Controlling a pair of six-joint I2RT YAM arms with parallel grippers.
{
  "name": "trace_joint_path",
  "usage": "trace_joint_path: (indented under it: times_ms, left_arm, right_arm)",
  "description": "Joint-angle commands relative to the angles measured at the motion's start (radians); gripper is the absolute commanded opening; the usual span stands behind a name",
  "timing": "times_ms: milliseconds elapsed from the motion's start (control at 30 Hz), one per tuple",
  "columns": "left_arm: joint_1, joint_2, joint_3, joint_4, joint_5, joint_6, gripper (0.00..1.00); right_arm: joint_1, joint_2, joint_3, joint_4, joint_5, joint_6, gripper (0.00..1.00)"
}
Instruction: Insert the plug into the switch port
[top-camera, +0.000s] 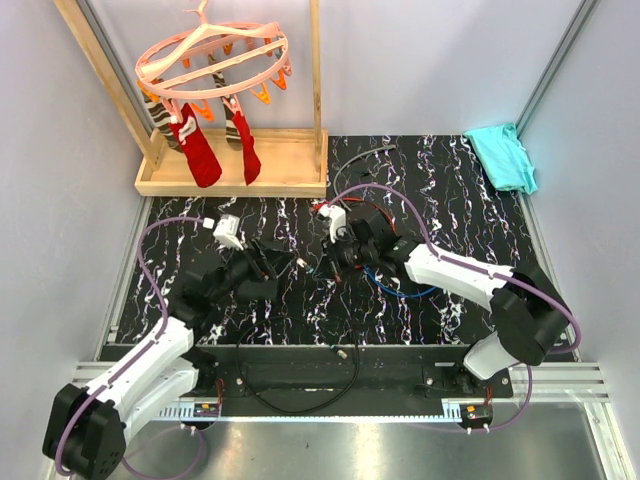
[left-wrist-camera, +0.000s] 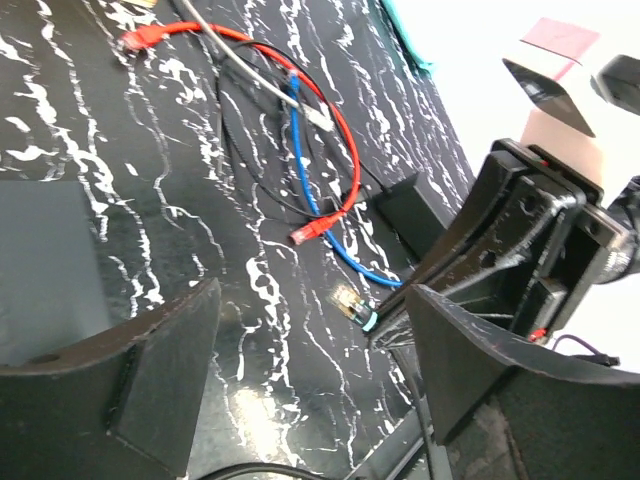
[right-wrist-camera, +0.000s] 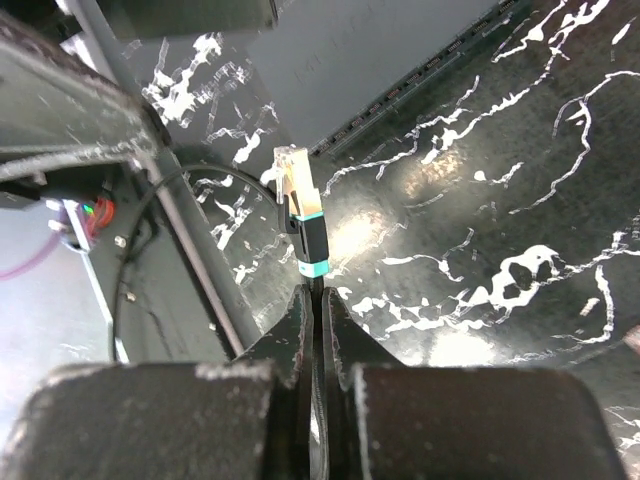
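My right gripper (right-wrist-camera: 322, 295) is shut on a black cable just behind the plug (right-wrist-camera: 300, 215). The plug has a clear tip and a teal band, and it points up and away from the fingers. Beyond it lies the flat black switch box (right-wrist-camera: 340, 50), with a row of small ports (right-wrist-camera: 400, 88) along its thin edge; the plug stands short of them. In the left wrist view my left gripper (left-wrist-camera: 315, 330) is open with only bare table between its fingers (left-wrist-camera: 160, 370). There the box (left-wrist-camera: 40, 260) lies left of that finger, and the plug (left-wrist-camera: 352, 305) hangs ahead.
A red cable (left-wrist-camera: 330, 120), a blue cable (left-wrist-camera: 310, 170) and a narrow black block (left-wrist-camera: 412, 212) lie on the marbled mat beyond the plug. A wooden frame with a pink peg hanger (top-camera: 215, 60) stands at the back left. A teal cloth (top-camera: 503, 155) lies at the back right.
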Motion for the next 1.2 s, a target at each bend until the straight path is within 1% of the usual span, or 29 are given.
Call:
trace_joint_path:
  times_ms: [0,300,333,400,433,500,533,567,633,733,800,833,867,933,967,1067,1167]
  left_arm:
    - [-0.014,0.037,-0.008,0.135,0.051,-0.026,0.74]
    - [-0.037,0.118,0.004,0.217,0.071,-0.052,0.58]
    - [-0.038,0.124,0.005,0.221,0.076,-0.053,0.53]
    - [-0.041,0.136,0.007,0.232,0.084,-0.055,0.49]
    - [-0.041,0.138,0.007,0.235,0.087,-0.055,0.42]
    - [-0.044,0.138,0.004,0.250,0.091,-0.058,0.33]
    - [-0.044,0.138,0.004,0.252,0.090,-0.060,0.27]
    - [-0.046,0.138,0.007,0.252,0.090,-0.061,0.12]
    - [-0.046,0.138,0.010,0.246,0.084,-0.069,0.00]
    - [-0.049,0.138,0.015,0.243,0.068,-0.099,0.00]
    - [-0.049,0.127,0.013,0.220,0.027,-0.139,0.00]
    - [-0.052,0.120,0.016,0.205,0.009,-0.153,0.00]
    - [-0.053,0.108,0.018,0.171,-0.025,-0.176,0.00]
    - [-0.056,0.094,0.028,0.125,-0.063,-0.197,0.00]
    - [-0.057,0.078,0.033,0.087,-0.094,-0.219,0.00]
    - [-0.060,0.055,0.050,0.007,-0.148,-0.262,0.00]
    - [-0.060,0.040,0.061,-0.042,-0.178,-0.309,0.00]
  right_arm:
    - [-0.022,-0.052,-0.031,0.186,-0.090,0.112,0.00]
    - [-0.039,-0.043,-0.065,0.293,-0.164,0.192,0.00]
    - [-0.041,-0.042,-0.070,0.299,-0.165,0.200,0.00]
    - [-0.042,-0.042,-0.076,0.322,-0.168,0.211,0.00]
    - [-0.045,-0.042,-0.083,0.330,-0.171,0.223,0.00]
    - [-0.047,-0.042,-0.088,0.349,-0.173,0.231,0.00]
    - [-0.047,-0.043,-0.088,0.350,-0.170,0.229,0.00]
    - [-0.047,-0.045,-0.088,0.350,-0.167,0.229,0.00]
    - [-0.047,-0.052,-0.090,0.352,-0.155,0.223,0.00]
    - [-0.046,-0.077,-0.084,0.329,-0.110,0.197,0.01]
    - [-0.044,-0.107,-0.079,0.295,-0.058,0.180,0.15]
    - [-0.042,-0.120,-0.079,0.272,-0.034,0.154,0.26]
    - [-0.035,-0.141,-0.079,0.258,0.015,0.137,0.31]
    - [-0.021,-0.160,-0.070,0.212,0.062,0.084,0.40]
    - [-0.003,-0.172,-0.067,0.200,0.115,0.062,0.46]
    - [0.034,-0.202,-0.070,0.195,0.212,-0.010,0.51]
    - [0.085,-0.216,-0.087,0.233,0.290,-0.082,0.51]
